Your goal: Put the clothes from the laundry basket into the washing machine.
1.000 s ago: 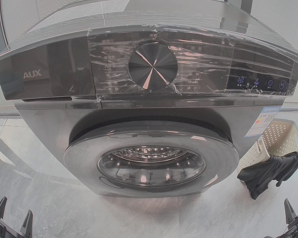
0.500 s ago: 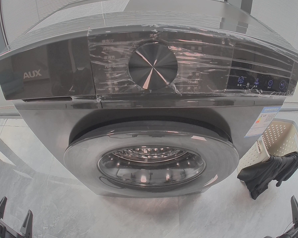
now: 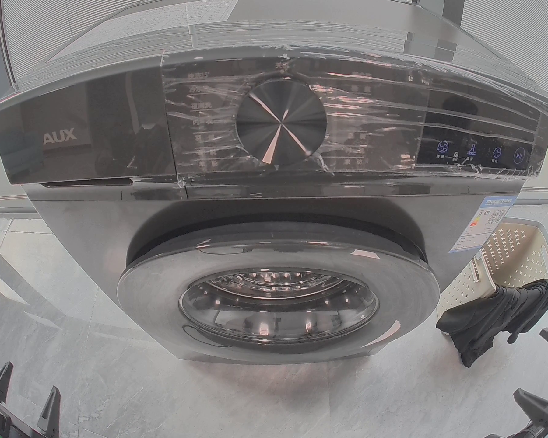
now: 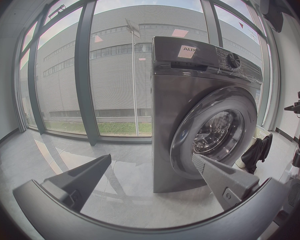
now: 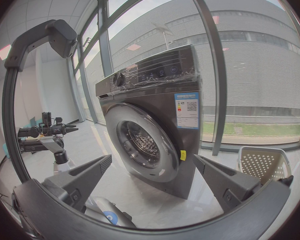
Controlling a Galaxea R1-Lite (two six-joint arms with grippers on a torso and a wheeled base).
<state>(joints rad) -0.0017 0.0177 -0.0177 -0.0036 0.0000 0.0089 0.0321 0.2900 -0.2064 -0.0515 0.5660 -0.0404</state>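
The grey washing machine (image 3: 274, 171) stands in front of me with its round door (image 3: 278, 299) shut. To its right sits the cream laundry basket (image 3: 520, 253), with black clothes (image 3: 496, 320) draped over its front rim and hanging to the floor. My right gripper (image 3: 547, 371) is low at the right, just in front of the clothes, open and holding nothing. My left gripper (image 3: 25, 392) is low at the far left, open and empty. In the right wrist view, the open gripper (image 5: 152, 158) faces the machine (image 5: 150, 127) and basket (image 5: 261, 162).
Pale tiled floor (image 3: 256, 396) lies free between the grippers and the machine. Tall windows (image 4: 90, 84) rise behind it. The left wrist view has the machine (image 4: 203, 117) and clothes (image 4: 256, 152) beyond the open left gripper (image 4: 151, 156).
The right gripper has rolled at the wrist: its fingers, upright before, now lie one above the other and sit slightly higher. The left gripper has not moved.
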